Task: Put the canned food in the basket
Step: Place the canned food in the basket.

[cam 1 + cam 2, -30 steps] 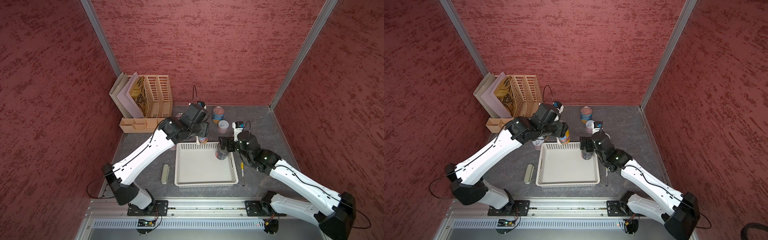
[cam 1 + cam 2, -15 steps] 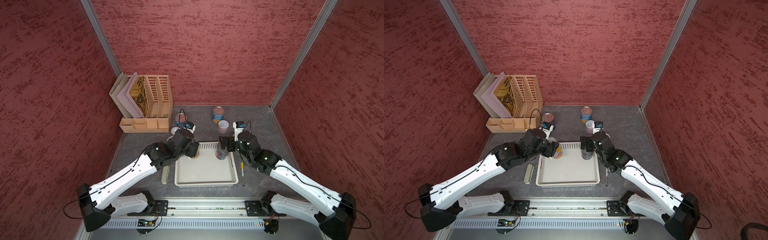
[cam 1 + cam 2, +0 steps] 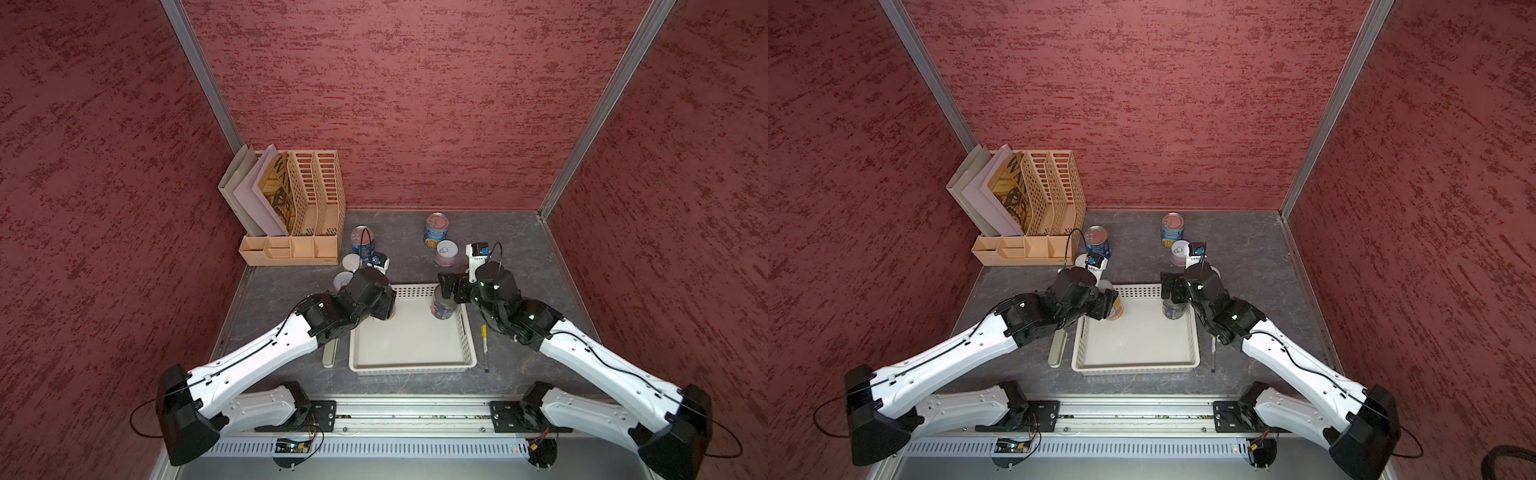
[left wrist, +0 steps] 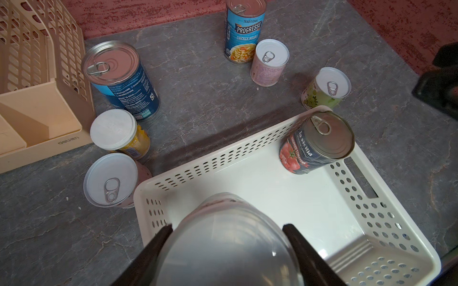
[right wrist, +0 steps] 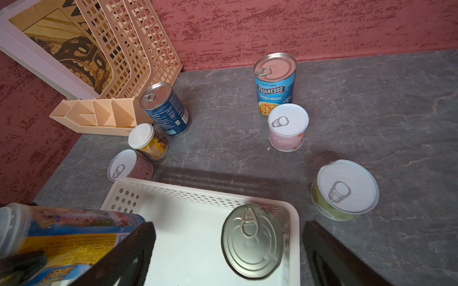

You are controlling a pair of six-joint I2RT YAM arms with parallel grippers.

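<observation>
Looking at the L gripper (image 4: 226, 229), you've got it clamped on the slim yellow-labelled can (image 5: 74, 241), 1 finger on each side. That can sits within the basket (image 3: 411, 368) at its far L corner; can't tell whether its base touches the floor.

Your R gripper (image 5: 228, 224) is spread wide over the basket's far R corner. It has 1 finger on each side of the dark tomato can (image 4: 314, 146) w/ a clear gap on both sides, so it grips nothing. That can stands upright on the basket floor, tight into the corner.

You have 6 more cans on the table (image 4: 210, 99), all upright and all outside the basket:
- The Progresso can (image 4: 244, 32) is near the far edge, w/ a small pink can (image 4: 270, 62) just beside it on the near side.
- A small green can (image 4: 327, 86) stands just off the basket's far R corner.
- The 2nd blue can (image 4: 119, 79) stands next to the file holder (image 3: 316, 195).
- A white-lidded yellow can (image 4: 116, 131) and another pink can (image 4: 111, 179) stand between that blue can and the basket's far L corner.

The pen (image 3: 484, 347) lies along the basket's R side. The olive case (image 3: 329, 355) lies along its L side, partly under the L arm.
</observation>
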